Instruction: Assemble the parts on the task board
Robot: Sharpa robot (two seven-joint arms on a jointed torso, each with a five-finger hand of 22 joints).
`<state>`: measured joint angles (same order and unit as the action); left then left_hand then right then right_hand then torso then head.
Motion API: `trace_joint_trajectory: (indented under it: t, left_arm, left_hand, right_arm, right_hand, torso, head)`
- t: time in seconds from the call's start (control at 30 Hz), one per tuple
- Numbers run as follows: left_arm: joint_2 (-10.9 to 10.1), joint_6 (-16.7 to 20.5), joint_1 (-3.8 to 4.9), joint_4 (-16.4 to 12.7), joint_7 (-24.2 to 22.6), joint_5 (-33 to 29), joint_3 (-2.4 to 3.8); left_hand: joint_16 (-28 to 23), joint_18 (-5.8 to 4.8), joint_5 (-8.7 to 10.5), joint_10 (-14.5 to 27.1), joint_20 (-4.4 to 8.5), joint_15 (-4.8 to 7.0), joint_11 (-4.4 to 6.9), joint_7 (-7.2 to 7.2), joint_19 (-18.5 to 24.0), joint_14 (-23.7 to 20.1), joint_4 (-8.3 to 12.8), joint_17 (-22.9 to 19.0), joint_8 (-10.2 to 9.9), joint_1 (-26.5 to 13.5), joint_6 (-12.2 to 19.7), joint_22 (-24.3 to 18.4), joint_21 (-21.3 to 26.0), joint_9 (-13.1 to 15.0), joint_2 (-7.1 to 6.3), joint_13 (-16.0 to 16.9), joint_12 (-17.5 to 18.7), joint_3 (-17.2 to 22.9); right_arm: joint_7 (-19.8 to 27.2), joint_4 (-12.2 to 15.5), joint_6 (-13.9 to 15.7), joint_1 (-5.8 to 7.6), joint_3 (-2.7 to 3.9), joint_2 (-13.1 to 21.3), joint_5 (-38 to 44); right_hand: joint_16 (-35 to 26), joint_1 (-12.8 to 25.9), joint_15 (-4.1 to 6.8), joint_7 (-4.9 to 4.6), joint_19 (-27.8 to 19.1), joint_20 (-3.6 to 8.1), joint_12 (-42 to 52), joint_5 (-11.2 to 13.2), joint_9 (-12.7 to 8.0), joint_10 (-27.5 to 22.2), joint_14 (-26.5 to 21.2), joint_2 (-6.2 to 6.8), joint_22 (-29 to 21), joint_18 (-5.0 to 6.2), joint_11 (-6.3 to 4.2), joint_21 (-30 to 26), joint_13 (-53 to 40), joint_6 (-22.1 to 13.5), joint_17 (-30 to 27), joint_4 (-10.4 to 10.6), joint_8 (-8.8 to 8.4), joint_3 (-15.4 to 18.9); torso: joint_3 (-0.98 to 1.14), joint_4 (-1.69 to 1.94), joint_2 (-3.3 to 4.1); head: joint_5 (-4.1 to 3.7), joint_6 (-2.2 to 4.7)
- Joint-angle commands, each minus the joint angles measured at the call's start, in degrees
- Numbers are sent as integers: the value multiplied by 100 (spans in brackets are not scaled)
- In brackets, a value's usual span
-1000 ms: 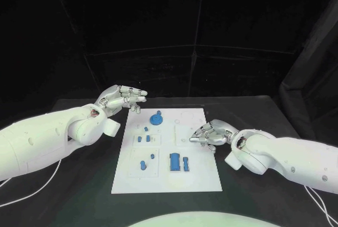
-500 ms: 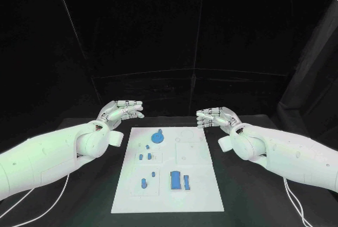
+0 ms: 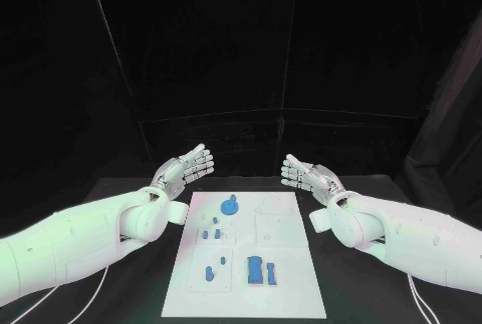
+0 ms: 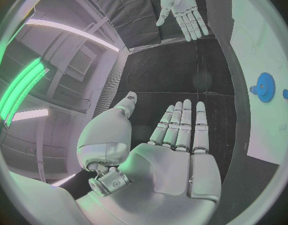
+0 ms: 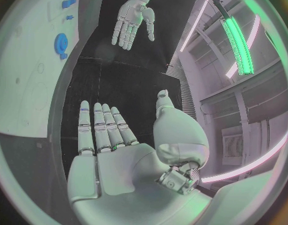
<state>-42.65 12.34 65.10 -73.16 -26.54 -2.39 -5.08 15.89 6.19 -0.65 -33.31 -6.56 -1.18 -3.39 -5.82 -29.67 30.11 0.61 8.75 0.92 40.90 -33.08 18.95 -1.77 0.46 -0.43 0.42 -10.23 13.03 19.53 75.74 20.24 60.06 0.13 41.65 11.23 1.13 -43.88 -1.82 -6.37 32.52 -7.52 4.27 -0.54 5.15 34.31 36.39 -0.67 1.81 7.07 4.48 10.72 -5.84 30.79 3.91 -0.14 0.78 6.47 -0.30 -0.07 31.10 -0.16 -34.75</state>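
both our left hand (image 3: 186, 170) and right hand (image 3: 307, 176) hover flat, fingers straight, holding nothing, beyond the task board (image 3: 286, 268), probably keeping clear of its blue parts (image 3: 258, 270).

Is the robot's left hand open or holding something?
Open: the left hand holds nothing, its fingers straight and spread.

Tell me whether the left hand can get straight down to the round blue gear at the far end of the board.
Probably yes. The left hand is open, raised beyond the task board, holding nothing. Nothing lies between it and the round blue gear; the right hand is off to the other side.
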Motion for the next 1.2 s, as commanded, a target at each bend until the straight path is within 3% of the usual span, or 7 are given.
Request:
trace_joint_trajectory:
  t: [0.03,0.1,0.17,0.23,0.3,0.33,1.2]
  left_arm:
    - [-34,981,-79,-319,-132,95,84]
    - [-63,1349,-149,-547,-164,119,155]
    - [-97,1796,-233,-824,-204,149,241]
    - [-119,2077,-286,-998,-228,167,296]
    - [-148,2445,-356,-1226,-261,191,367]
    - [-158,2576,-381,-1307,-272,200,392]
    - [-204,3178,-494,-1679,-325,239,508]
  left_hand:
    - [-521,-186,65,1091,215,118,339,582,972,-984,-61,-286,-92,-1339,1082,-620,177,-46,43,-42,334,-428]
    - [-606,-186,65,1272,250,118,339,582,1133,-1148,-61,-333,-92,-1560,1261,-723,177,-46,43,-42,390,-497]
    - [-668,-619,65,1405,656,118,339,582,1252,-1270,-61,-369,-92,-1725,1396,-800,177,-46,43,-42,430,-551]
    - [-744,-619,65,1560,656,118,339,582,1391,-1410,-61,-411,-92,-1916,1549,-889,177,-46,43,-42,480,-612]
    - [-833,-619,65,1744,656,118,339,582,1553,-1574,-61,-458,-92,-2139,1729,-992,177,-46,43,-42,533,-681]
    - [-850,-619,65,1787,656,118,339,582,1592,-1613,-61,-470,-92,-2192,1772,-1016,177,-46,43,-42,547,-700]
    - [-1589,-619,65,2787,656,118,339,582,2484,-2518,-61,-875,-92,-3426,2772,-1895,177,-46,43,-42,1023,-1303]
  right_arm:
    - [467,383,1006,11,0,78,-482]
    - [603,637,1344,11,-3,133,-639]
    - [744,897,1690,11,-6,190,-800]
    - [823,1044,1886,10,-8,222,-890]
    - [919,1222,2122,10,-10,260,-1000]
    - [949,1279,2198,10,-11,273,-1035]
    - [1026,1422,2388,10,-13,304,-1123]
  right_hand:
    - [-113,1435,182,209,-1065,245,-427,54,-515,-1124,-1190,67,-181,-212,-448,-352,584,-1006,-391,14,-78,-217]
    - [-113,1633,182,637,-1212,279,-427,54,-515,-1278,-1354,67,-181,-212,-448,-400,584,-1145,-391,14,-78,-238]
    - [-113,1842,182,637,-1366,316,-427,54,-515,-1442,-1527,67,-181,-274,-448,-450,584,-1293,-391,14,-78,-647]
    - [-113,2047,182,637,-1517,752,-427,54,-515,-1603,-1697,67,-181,-274,-448,-501,584,-1435,-391,14,-78,-647]
    - [-113,2287,182,637,-1692,752,-427,54,-515,-1788,-1897,67,-181,-280,-448,-556,584,-1604,-391,14,-78,-647]
    - [-113,2352,182,637,-1737,752,-427,54,-515,-1842,-1950,67,-181,-707,-448,-574,584,-1651,-391,14,-78,-647]
    - [-113,3664,182,637,-2710,752,-427,54,-515,-2862,-3042,67,-181,-707,-448,-1072,584,-2568,-391,14,-78,-647]
  torso:
    - [30,7,8]
    - [30,7,8]
    - [30,7,8]
    - [30,7,8]
    - [30,7,8]
    - [30,7,8]
    - [30,7,8]
  head:
    - [16,37]
    - [16,37]
    - [16,37]
    - [16,37]
    - [16,37]
    - [16,37]
    - [16,37]
